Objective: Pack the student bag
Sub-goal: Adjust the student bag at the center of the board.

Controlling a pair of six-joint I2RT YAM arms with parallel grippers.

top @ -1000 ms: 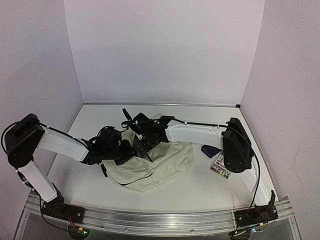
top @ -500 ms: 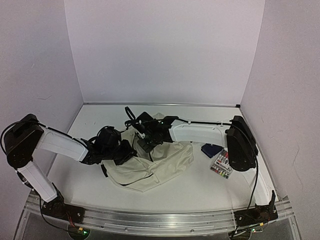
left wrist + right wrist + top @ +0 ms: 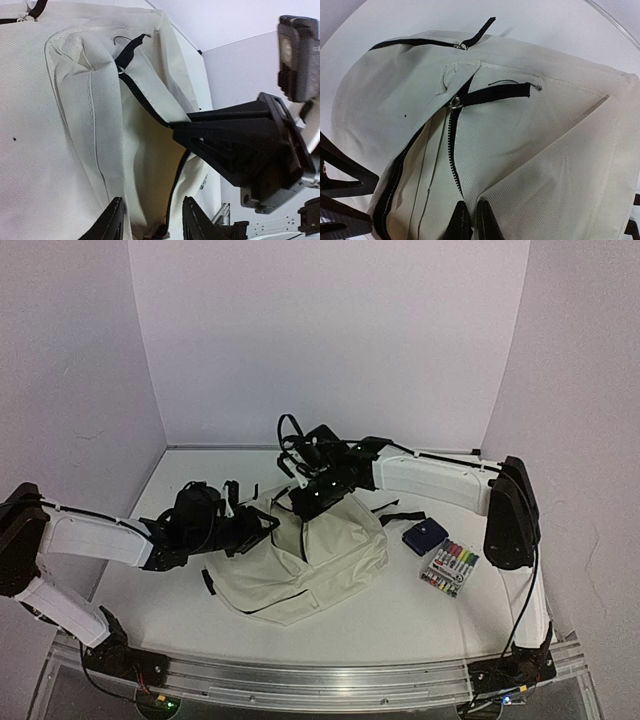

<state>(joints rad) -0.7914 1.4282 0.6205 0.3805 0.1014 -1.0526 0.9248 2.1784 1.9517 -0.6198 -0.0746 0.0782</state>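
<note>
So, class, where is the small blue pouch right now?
In the top view, the blue pouch lies right of the student bag, just beyond the marker set.

- Back wall (image 3: 330, 340): plain matte panel, pale lilac-white.
- Left wall (image 3: 70, 360) and right wall (image 3: 585, 390): matching plain panels, joined to the back wall at vertical corners.
- Table (image 3: 400, 615): smooth white top, enclosed on three sides.
- Aluminium rail (image 3: 320, 678): spans the table's near edge.
- Lighting: even, with soft shadows.
</note>
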